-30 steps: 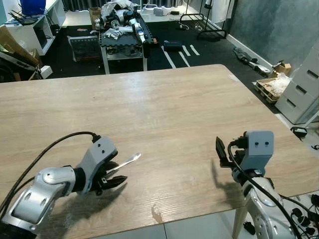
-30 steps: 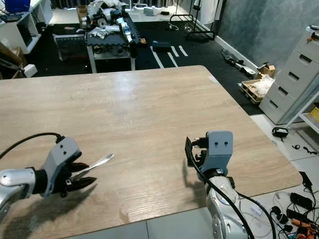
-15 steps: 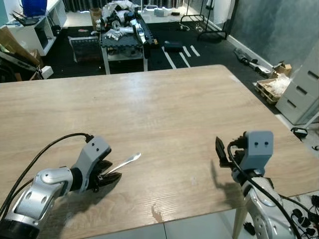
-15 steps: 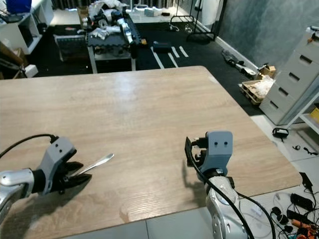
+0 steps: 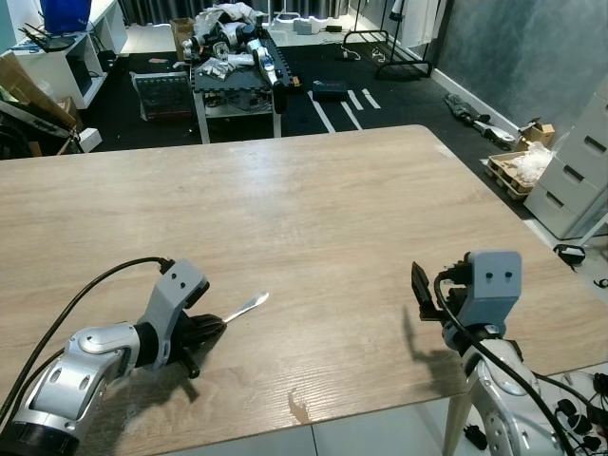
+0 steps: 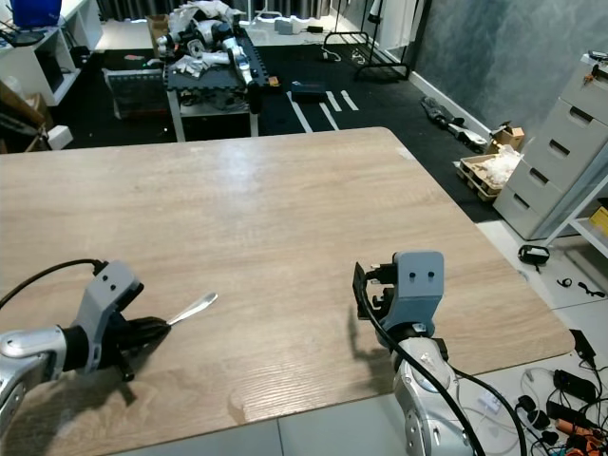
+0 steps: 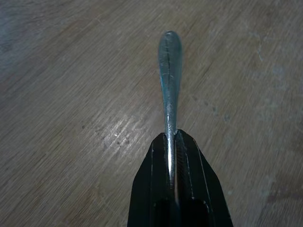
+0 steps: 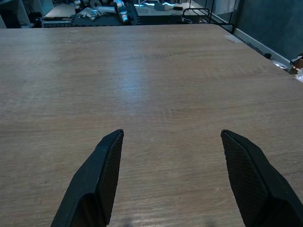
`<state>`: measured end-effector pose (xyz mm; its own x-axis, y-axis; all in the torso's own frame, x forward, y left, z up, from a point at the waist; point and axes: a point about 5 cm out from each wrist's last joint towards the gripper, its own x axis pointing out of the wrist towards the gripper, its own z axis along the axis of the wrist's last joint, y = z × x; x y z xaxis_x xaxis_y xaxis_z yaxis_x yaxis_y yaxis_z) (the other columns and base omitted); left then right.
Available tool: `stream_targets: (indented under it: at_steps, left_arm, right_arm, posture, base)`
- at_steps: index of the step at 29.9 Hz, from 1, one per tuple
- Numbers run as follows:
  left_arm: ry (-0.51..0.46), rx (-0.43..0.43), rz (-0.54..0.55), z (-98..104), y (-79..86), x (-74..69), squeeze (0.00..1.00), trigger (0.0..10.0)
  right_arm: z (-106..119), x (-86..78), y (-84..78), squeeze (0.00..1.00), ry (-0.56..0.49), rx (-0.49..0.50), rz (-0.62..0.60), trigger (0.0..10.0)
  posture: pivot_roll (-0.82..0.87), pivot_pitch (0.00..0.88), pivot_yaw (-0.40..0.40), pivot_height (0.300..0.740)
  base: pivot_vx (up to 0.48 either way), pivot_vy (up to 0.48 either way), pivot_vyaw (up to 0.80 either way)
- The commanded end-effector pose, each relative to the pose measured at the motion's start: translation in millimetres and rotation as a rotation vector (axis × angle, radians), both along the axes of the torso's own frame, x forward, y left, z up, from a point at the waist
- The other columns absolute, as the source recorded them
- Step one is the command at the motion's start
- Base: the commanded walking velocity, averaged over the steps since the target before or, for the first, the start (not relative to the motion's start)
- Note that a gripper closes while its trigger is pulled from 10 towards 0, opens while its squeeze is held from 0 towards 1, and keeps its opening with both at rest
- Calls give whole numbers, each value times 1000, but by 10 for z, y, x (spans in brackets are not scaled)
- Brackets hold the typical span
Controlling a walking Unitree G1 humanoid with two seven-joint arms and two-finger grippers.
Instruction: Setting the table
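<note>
A slim metal utensil (image 5: 245, 306) lies low over the wooden table (image 5: 313, 190) near its front left, its rounded handle end (image 7: 170, 61) pointing away from my left gripper (image 5: 205, 326). That gripper is shut on the utensil's thin stem, and the black fingertips (image 7: 158, 151) pinch it from both sides. The utensil's other end is hidden inside the fingers. My right gripper (image 8: 170, 135) hovers open over the table's front right part, with nothing between its fingers (image 8: 106, 161).
Beyond the table's far edge stands a cart (image 5: 233, 66) piled with robot parts. A white shelf (image 5: 57, 57) is at the far left and grey drawers (image 5: 575, 176) at the right. Cables (image 6: 560, 389) lie on the floor by the front right corner.
My left gripper's fingers, spread around the utensil a second ago, have closed onto its stem and the wrist has rolled. The right arm has not moved.
</note>
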<state>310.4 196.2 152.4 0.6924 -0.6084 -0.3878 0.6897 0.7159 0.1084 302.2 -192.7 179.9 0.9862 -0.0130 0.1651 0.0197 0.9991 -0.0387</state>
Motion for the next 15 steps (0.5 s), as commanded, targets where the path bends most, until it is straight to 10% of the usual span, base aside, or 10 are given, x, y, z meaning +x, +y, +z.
stream_targets:
  at_steps: [1,13,14,15]
  left_arm:
    - [45,5,27,-125,-7,-34,0,0]
    - [-259,-32,68,392,-174,130,0,0]
    - [-334,-44,51,532,-226,131,0,10000]
    - [-380,-52,38,620,-259,125,0,10000]
  right_arm:
    - [-42,-11,-12,0,18,6,-5,10000]
    - [-16,-1,1,0,7,16,1,10000]
    - [-3,-4,5,0,-1,31,4,10000]
    - [6,-6,8,0,-7,41,7,10000]
  posture:
    - [7,132,55,740]
    - [9,132,55,740]
    - [8,133,56,740]
    - [8,133,56,740]
  base:
    - [0,0,0]
    - [0,0,0]
    - [0,0,0]
    - [0,0,0]
